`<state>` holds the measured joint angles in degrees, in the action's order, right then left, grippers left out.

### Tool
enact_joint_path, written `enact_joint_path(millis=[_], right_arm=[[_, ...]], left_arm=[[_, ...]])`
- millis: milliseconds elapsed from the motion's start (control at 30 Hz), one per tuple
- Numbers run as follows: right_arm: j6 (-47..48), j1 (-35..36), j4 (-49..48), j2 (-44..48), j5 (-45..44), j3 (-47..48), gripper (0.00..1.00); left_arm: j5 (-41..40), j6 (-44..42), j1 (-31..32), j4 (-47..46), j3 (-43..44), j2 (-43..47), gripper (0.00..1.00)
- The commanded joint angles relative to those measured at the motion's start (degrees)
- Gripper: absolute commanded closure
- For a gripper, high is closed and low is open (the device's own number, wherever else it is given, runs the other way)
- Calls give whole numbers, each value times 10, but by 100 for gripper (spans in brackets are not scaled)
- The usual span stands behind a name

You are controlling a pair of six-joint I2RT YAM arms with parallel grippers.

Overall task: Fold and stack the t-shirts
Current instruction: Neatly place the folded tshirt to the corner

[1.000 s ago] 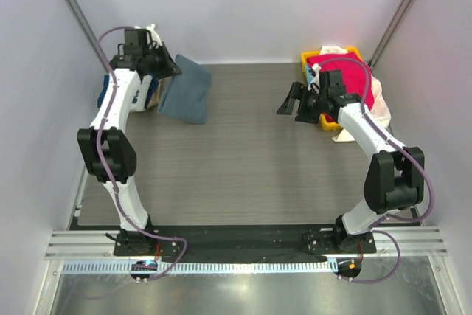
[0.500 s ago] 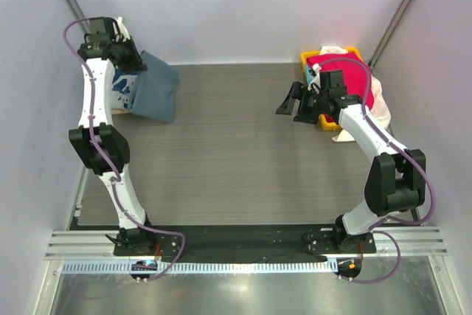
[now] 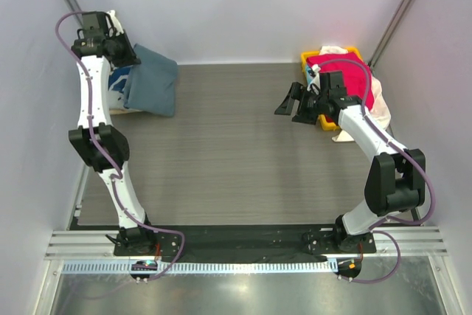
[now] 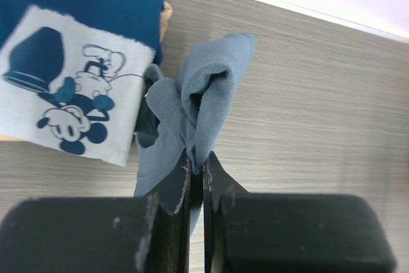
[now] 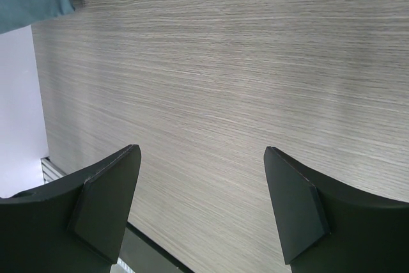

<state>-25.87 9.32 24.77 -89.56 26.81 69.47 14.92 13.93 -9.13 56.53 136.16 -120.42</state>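
**A:** What's the setting?

**B:** White walls [image 3: 243, 5] around a grey wood-grain bench [image 3: 236, 160].

**A:** Start with the left side.

**B:** The left end effector [image 4: 197, 165] is pinched almost closed on a bunched fold of the blue-grey tee [image 4: 208, 87]. In the wrist view the cloth rises from between the fingers in loose folds. From above, the left arm [image 3: 92, 108] reaches up to the far left corner, and the tee drapes down from it. I cannot tell whether its lower edge rests on the bench.

**A:** What lies beside it?

**B:** The navy tee [image 4: 70, 75] lies flat just to its left, with the white cartoon-print panel facing up. In the wrist view the blue-grey cloth covers a bit of the panel's right edge. A sliver of tan tee [image 4: 167, 12] shows under the navy one's corner.

**A:** And the right side?

**B:** The right end effector [image 5: 201, 158] is spread wide with nothing between its fingers, and it is held over bare bench right of centre. A corner of blue-grey cloth shows at the top left of its wrist view, well apart from it.

**A:** And behind it?

**B:** A yellow basket [image 3: 310, 57] sits in the far right corner. A red tee [image 3: 333, 63] is heaped in it, and a cream tee [image 3: 378, 97] is draped over its right side. The right arm [image 3: 365, 127] crosses in front of the basket.
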Motion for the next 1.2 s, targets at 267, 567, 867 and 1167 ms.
enact_joint_path(millis=[267,567,867,1167], right_arm=[[-11,3,-27,16,19,-10,16],[-13,10,-32,5,18,-14,16],[-14,17,-33,-4,19,-13,16],[-12,26,-33,-15,17,-14,16]], left_arm=[[-76,-20,-12,-19,61,-33,100],[-216,-24,-14,-59,70,-41,100],[-293,-44,-14,-121,71,-52,100],[-330,-65,-17,-180,105,-118,97]])
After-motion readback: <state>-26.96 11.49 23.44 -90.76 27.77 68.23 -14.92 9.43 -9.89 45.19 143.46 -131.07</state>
